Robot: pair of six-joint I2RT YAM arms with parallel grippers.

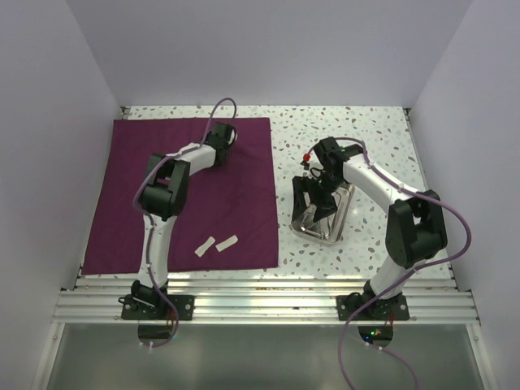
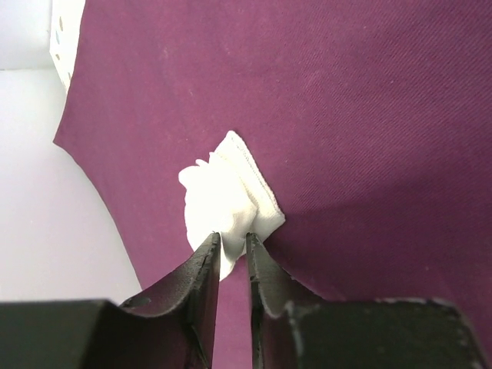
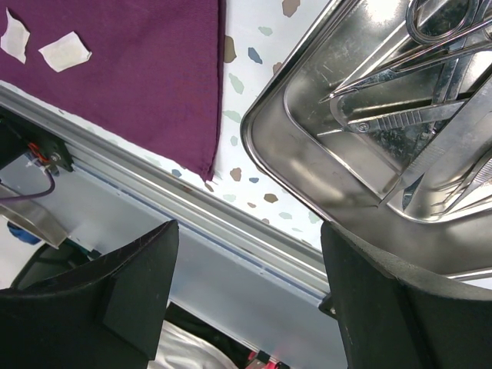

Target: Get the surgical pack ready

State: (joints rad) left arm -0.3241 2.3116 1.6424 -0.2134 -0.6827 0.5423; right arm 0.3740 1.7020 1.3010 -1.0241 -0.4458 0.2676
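Observation:
The maroon cloth [image 1: 195, 203] lies spread flat on the left of the table. My left gripper [image 1: 225, 135] is at the cloth's far edge; in the left wrist view it [image 2: 233, 242] is shut on a crumpled white gauze pad [image 2: 223, 200] over the cloth [image 2: 346, 115]. Two more gauze pads [image 1: 216, 244] lie near the cloth's front edge. The steel tray [image 1: 340, 227] sits right of the cloth. My right gripper [image 1: 314, 200] is open above the tray's left side. In the right wrist view [image 3: 246, 231] the tray [image 3: 265, 150] holds scissors [image 3: 430, 23] and tweezers [image 3: 392, 119].
The metal rail [image 1: 260, 305] runs along the table's near edge. White walls close in the left, back and right. Speckled tabletop [image 1: 366, 130] shows behind and around the tray. The cloth's front right corner [image 3: 204, 165] lies close to the tray.

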